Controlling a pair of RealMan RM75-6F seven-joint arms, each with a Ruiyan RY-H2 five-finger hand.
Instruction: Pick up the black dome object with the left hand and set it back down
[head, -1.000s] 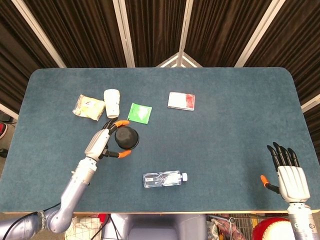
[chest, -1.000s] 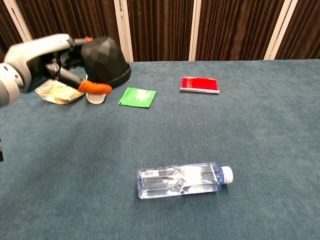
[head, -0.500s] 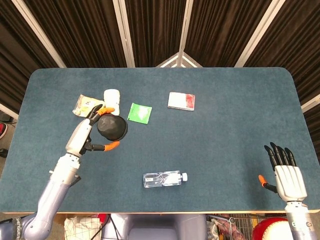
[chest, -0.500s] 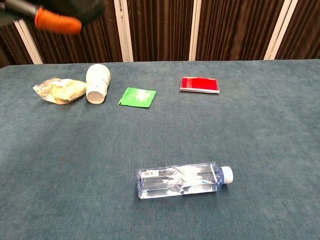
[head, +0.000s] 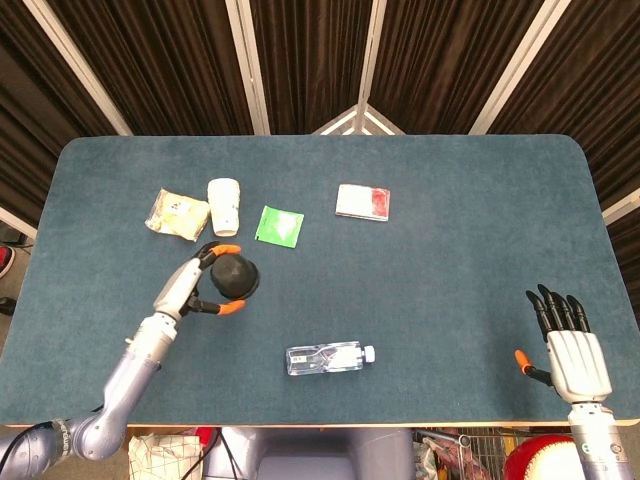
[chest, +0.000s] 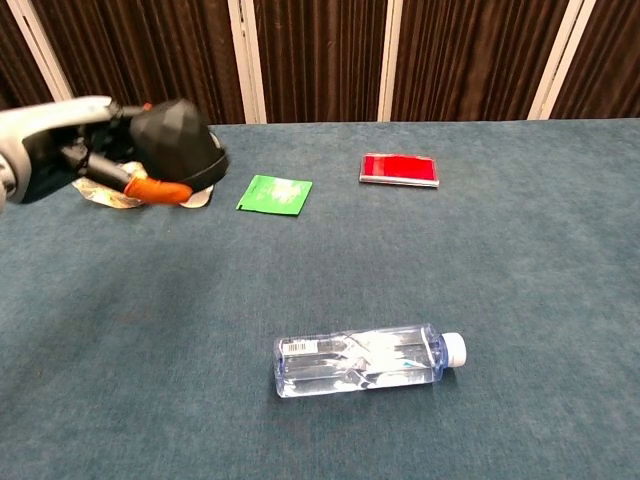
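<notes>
1. My left hand (head: 196, 288) grips the black dome object (head: 234, 276), orange-tipped fingers wrapped around its sides. In the chest view the dome (chest: 176, 146) sits raised off the table (head: 450, 260).
2. It hangs near the white cup (head: 225, 205) and the snack packet (head: 177, 214), with the green sachet (head: 279, 225) just to its right.
3. My right hand (head: 572, 350) hovers above the near right table edge, fingers spread, holding nothing.
4. The water bottle (chest: 366, 359) lies on its side near the front; the red-and-white packet (head: 362, 202) lies further back.
</notes>
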